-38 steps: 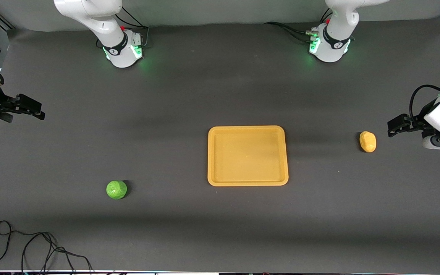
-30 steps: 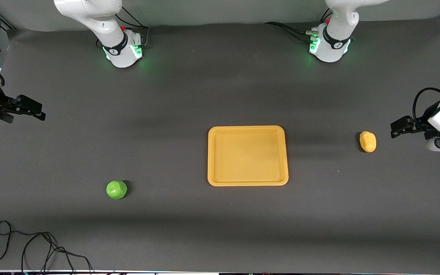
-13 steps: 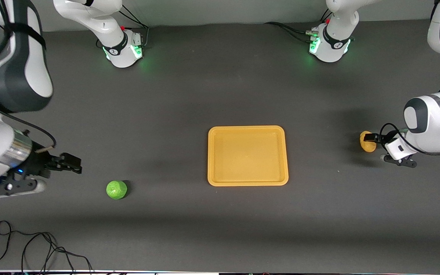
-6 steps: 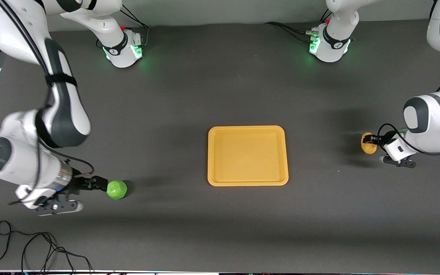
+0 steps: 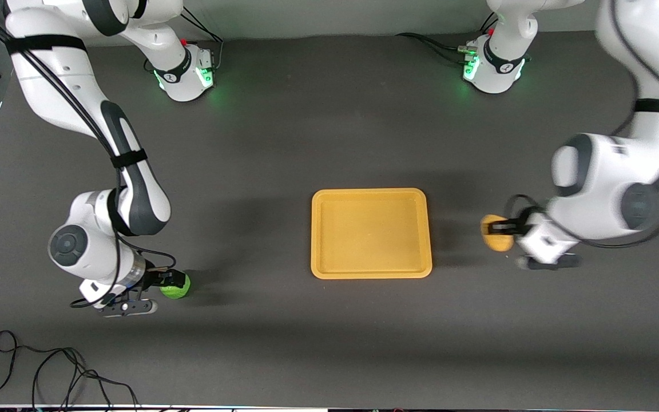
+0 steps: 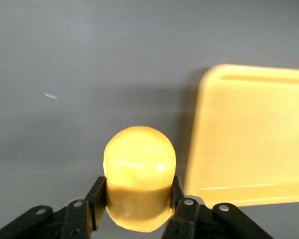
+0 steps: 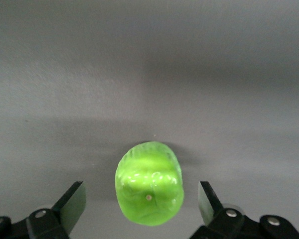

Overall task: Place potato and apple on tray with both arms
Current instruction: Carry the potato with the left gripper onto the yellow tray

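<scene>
The left gripper [image 5: 501, 228] is clamped on the potato [image 5: 495, 233], one finger on each flank as the left wrist view shows [image 6: 138, 185], and it carries it over the bare table toward the tray. From that gripper the tray [image 5: 370, 233] lies just beside, straight toward the middle of the table, its near rim [image 6: 199, 144] close to the potato but not under it. So the coming move looks like a short sideways carry before letting go.

The right gripper [image 5: 170, 280] is spread wide around the apple [image 5: 176, 286], which sits on the table between the two fingers [image 7: 70, 201] without touching either; the apple [image 7: 149, 183] is centred in the gap. It lies toward the right arm's end, nearer the front camera than the tray and well apart from it. Closing comes first there, I judge.
</scene>
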Controlling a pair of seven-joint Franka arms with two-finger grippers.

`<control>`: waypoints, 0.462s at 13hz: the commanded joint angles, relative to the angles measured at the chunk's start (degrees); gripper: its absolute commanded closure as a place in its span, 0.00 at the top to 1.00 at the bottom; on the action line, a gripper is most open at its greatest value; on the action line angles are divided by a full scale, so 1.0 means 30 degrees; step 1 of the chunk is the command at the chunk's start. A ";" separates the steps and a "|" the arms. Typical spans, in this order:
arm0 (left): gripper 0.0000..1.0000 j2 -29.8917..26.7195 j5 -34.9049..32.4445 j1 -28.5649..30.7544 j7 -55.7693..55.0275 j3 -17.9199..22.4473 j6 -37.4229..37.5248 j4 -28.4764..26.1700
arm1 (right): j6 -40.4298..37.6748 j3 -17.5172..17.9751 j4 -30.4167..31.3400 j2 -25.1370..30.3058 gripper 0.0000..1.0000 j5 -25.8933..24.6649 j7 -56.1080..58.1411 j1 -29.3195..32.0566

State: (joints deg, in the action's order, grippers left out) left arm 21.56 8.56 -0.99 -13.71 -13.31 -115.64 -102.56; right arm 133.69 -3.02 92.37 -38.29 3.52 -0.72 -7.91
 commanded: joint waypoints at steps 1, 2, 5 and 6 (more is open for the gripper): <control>0.17 0.1275 0.0078 -0.2445 -0.1899 0.0393 -0.1549 0.0379 | 0.0435 -0.0049 0.0061 -0.0536 1.00 0.1112 -0.0053 -0.0059; 0.17 0.1685 0.0047 -0.3177 -0.2136 0.0393 -0.2635 0.0262 | 0.0610 -0.0049 0.0032 -0.0712 1.00 0.1112 -0.0053 -0.0059; 0.15 0.2886 -0.0738 -0.4967 -0.3858 0.0481 -0.3551 0.0349 | 0.1578 -0.0108 0.0061 -0.1182 1.00 0.1083 0.0006 -0.0059; 0.15 0.3355 -0.1498 -0.5059 -0.4621 0.0481 -0.3815 0.0407 | 0.1579 -0.0108 0.0061 -0.1241 1.00 0.1083 0.0006 -0.0059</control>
State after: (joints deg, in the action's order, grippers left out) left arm 29.38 7.15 -14.16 -23.32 -13.10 -126.09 -102.66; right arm 137.23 -3.12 92.37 -41.70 5.12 -0.72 -7.91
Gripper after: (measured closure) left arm 0.449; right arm 0.000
